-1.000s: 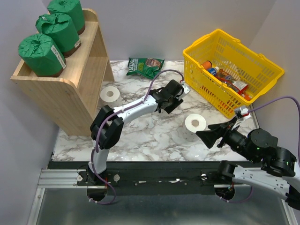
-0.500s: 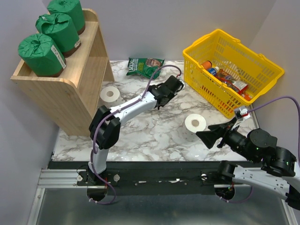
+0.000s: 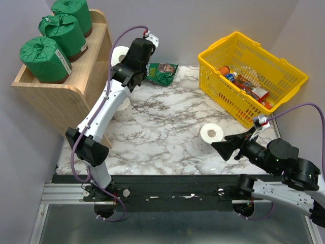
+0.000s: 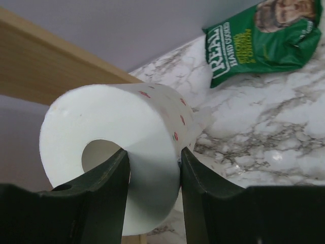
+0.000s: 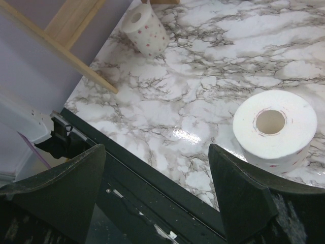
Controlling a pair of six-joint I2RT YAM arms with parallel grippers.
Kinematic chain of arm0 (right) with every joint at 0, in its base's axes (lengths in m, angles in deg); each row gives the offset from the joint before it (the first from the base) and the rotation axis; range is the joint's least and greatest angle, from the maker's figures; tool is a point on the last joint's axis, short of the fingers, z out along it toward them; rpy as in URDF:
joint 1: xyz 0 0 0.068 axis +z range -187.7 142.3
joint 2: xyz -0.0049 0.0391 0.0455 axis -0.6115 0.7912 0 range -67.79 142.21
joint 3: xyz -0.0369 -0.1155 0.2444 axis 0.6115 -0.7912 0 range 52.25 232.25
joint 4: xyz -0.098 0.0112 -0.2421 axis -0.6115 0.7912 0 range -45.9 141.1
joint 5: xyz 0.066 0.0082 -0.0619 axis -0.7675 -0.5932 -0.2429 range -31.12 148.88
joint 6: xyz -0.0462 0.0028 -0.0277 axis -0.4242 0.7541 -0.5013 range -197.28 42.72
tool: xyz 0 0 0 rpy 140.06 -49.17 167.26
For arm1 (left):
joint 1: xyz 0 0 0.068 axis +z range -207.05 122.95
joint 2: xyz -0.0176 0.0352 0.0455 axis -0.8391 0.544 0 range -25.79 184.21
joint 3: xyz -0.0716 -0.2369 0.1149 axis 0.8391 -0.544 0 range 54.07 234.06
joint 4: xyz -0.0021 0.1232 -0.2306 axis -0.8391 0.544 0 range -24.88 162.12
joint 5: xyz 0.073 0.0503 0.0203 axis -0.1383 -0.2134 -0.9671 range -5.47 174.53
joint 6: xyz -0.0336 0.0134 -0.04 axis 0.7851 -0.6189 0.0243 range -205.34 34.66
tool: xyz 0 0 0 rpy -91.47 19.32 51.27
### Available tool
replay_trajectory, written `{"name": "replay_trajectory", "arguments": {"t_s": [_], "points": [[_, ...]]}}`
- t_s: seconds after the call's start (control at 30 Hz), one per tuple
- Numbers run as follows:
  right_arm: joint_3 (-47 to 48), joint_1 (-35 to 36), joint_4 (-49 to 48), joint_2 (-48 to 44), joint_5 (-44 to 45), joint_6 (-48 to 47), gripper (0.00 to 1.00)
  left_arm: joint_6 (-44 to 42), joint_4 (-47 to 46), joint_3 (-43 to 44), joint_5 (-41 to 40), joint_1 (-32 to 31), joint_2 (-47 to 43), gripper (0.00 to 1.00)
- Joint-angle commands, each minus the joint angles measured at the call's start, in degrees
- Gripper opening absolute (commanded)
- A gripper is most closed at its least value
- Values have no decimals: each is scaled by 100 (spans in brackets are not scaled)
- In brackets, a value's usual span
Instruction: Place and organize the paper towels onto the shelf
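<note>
Jaws of left gripper (image 4: 152, 155) clamp white roll (image 4: 101, 122); right gripper (image 5: 156, 150) gapes wide, empty. Just beyond left jaws, shelf (image 4: 45, 48): probably keep roll level, clear the edge, then release gently.

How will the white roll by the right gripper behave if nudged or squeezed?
Standing on its flat end, the white roll would probably slide, not roll. Hollow core and soft paper suggest it is light and may dent under a tight pinch.
</note>
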Motion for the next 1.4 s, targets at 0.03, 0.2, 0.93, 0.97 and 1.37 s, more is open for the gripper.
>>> {"name": "replay_trajectory", "arguments": {"t_s": [0.03,0.2,0.93,0.97,1.37], "points": [[62,-14,-95,26,177,-91,91,-373,114,189,-235,379,149,36],[132,-5,-25,9,283,-215,92,-470,9,233,-288,634,289,36],[229,-14,28,-79,379,-347,93,-1208,-817,40,-1632,969,588,69],[247,-5,46,-105,397,-347,93,-1261,-896,23,-1658,969,588,71],[212,-5,-42,-79,362,-347,93,-1358,-914,-153,-825,521,281,66]]}}
